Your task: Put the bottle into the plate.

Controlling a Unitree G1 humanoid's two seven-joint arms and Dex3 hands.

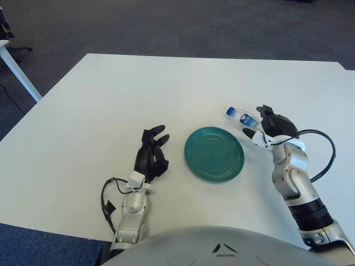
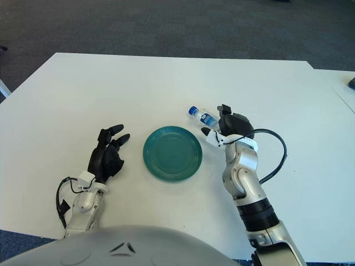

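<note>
We see a small clear water bottle [image 1: 241, 116] with a blue cap lying on its side on the white surface [image 1: 166, 88]. It is just past the far right edge of the teal plate [image 1: 214, 153], outside the plate and not touching it. Our right hand [image 1: 272, 125] is right beside the bottle, at the end away from the cap. Its dark fingers [image 2: 224, 112] reach to that end of the bottle, but we cannot tell if they are gripping it or just touching it. The plate has nothing in it. Our left hand [image 1: 151, 152] shows to the left of the plate, a little apart from it. Its fingers are loosely spread and hold nothing. A black cable [image 1: 324, 149] loops out from our right arm.
</note>
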